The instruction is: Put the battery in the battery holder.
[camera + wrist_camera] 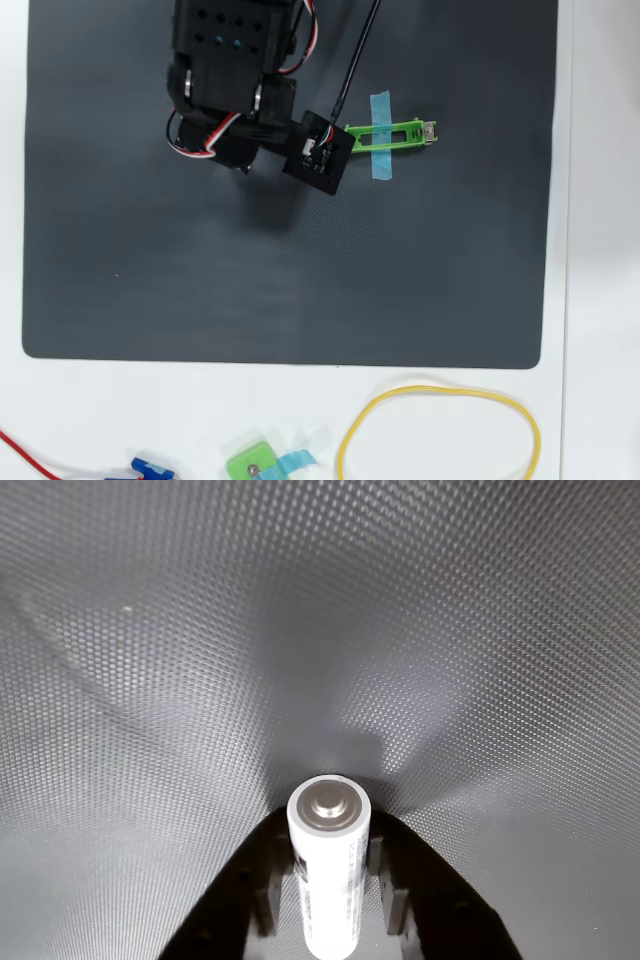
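Progress: you have the battery [327, 865] just gripped, still down at the mat; lifting it and seating it in the battery holder [392, 134] is what remains.

Battery: in the wrist view it stands between the two dark fingers [392, 895], its grey end facing the camera and its printed side running down toward the bottom edge. You cannot see it in the overhead view, because the arm covers it.

Jaws: narrow, closed against the battery's sides, one finger on each side of it in the wrist view.

Gripper: the gripper [325, 895] enters the wrist view from the bottom edge, with only textured dark mat [150, 680] ahead of it and no green frame in that picture.

Holder: the overhead view shows it lying on the mat near the top, crossed by a strip of blue tape [381, 134], a metal contact at its right end, its slot empty as far as shows.

Arm pose: seen from overhead, the arm [235, 75] reaches in from the top edge, and its black wrist block overlaps the holder's left end.

Left to do: you likely need to lift the battery, line it up lengthwise with the slot and lower it in.

Off the mat: a yellow loop [440, 430] and a smaller green piece [250, 462] sit well apart on the white table.
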{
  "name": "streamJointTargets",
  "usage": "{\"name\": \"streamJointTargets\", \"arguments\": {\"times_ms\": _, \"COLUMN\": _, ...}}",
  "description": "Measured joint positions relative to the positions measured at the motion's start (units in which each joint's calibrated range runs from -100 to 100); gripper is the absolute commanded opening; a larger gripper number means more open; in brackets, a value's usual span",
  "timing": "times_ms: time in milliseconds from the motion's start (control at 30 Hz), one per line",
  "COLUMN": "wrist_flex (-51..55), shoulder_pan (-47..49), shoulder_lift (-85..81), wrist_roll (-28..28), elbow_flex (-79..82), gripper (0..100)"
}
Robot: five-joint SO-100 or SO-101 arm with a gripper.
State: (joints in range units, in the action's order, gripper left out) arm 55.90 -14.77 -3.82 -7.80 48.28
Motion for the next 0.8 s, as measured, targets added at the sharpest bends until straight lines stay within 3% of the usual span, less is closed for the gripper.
{"name": "streamJointTargets", "arguments": {"times_ms": 167, "wrist_flex": -0.09, "shoulder_pan": 0.0, "shoulder_lift": -1.1, "wrist_roll": -0.05, "elbow_flex": 0.45, "gripper": 0}}
{"name": "streamJointTargets", "arguments": {"times_ms": 467, "wrist_flex": 0.69, "shoulder_pan": 1.68, "shoulder_lift": -25.13, "wrist_roll": -0.1, "elbow_flex": 6.17, "gripper": 0}}
{"name": "streamJointTargets", "arguments": {"times_ms": 600, "wrist_flex": 6.37, "shoulder_pan": 10.22, "shoulder_lift": -33.62, "wrist_roll": 1.4, "elbow_flex": 7.99, "gripper": 0}}
{"name": "streamJointTargets", "arguments": {"times_ms": 800, "wrist_flex": 7.84, "shoulder_pan": 25.38, "shoulder_lift": -42.95, "wrist_roll": -5.44, "elbow_flex": 12.07, "gripper": 0}}
